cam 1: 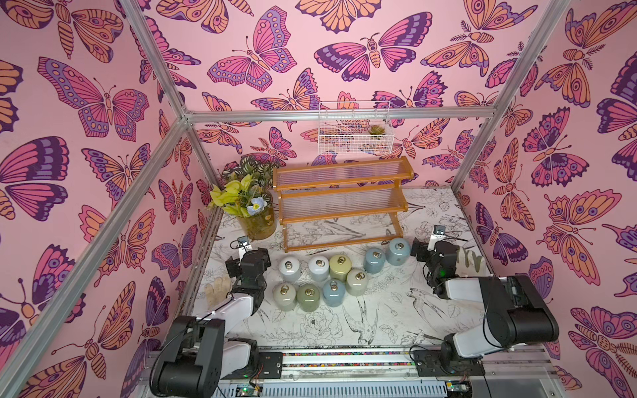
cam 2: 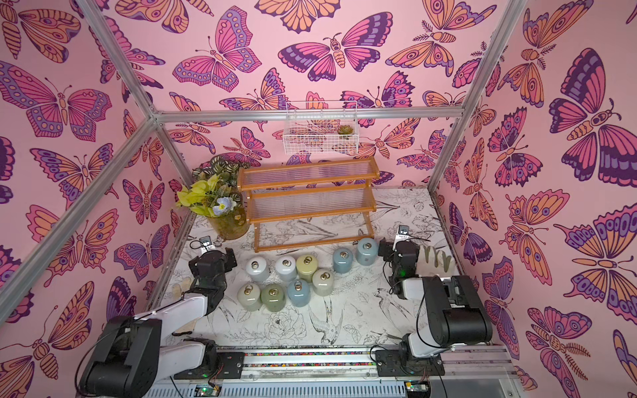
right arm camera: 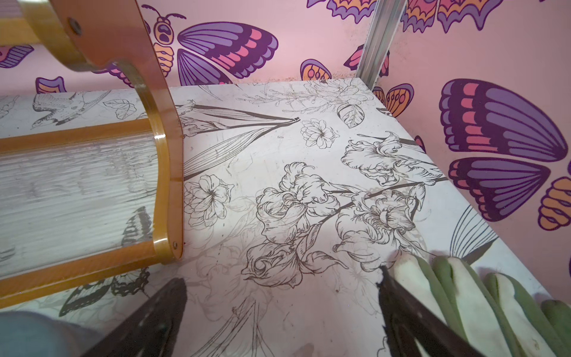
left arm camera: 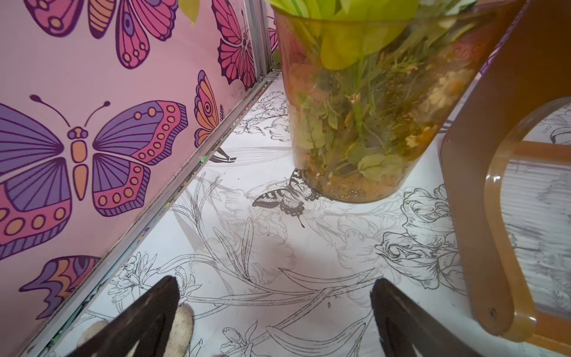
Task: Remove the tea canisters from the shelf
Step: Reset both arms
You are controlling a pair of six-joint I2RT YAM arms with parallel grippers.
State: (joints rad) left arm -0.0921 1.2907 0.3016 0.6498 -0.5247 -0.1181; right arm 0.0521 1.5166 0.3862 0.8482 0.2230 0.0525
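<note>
Three-tier stepped shelf with an orange-brown wooden frame and clear ribbed slats (cam 1: 341, 203): all tiers look bare in both top views. Nine small glossy tea canisters with domed lids and brass rings (cam 1: 340, 266) stand upright on the bird-and-flower printed tabletop (cam 1: 396, 310), in loose rows just in front of the shelf. Two blue-grey ones sit nearest its bottom rail. Judged from this, removal is done and nothing is left to pull.

Left gripper (left arm camera: 275, 309): jaws apart, empty, low over the tabletop near the shelf's left end, beside the glass vase of flowers (left arm camera: 370, 108). Right gripper (right arm camera: 278, 309): jaws wide, empty, off the shelf's right end.

Hard to read:
- Both sets of jaws are cut off in the wrist views and hidden under the wrists from above.
- The tabletop print shows through the bottom tier's slats.
- A beige glove (cam 1: 217, 287) and a white-green glove (right arm camera: 463, 293) are partly covered by the arms.
</note>
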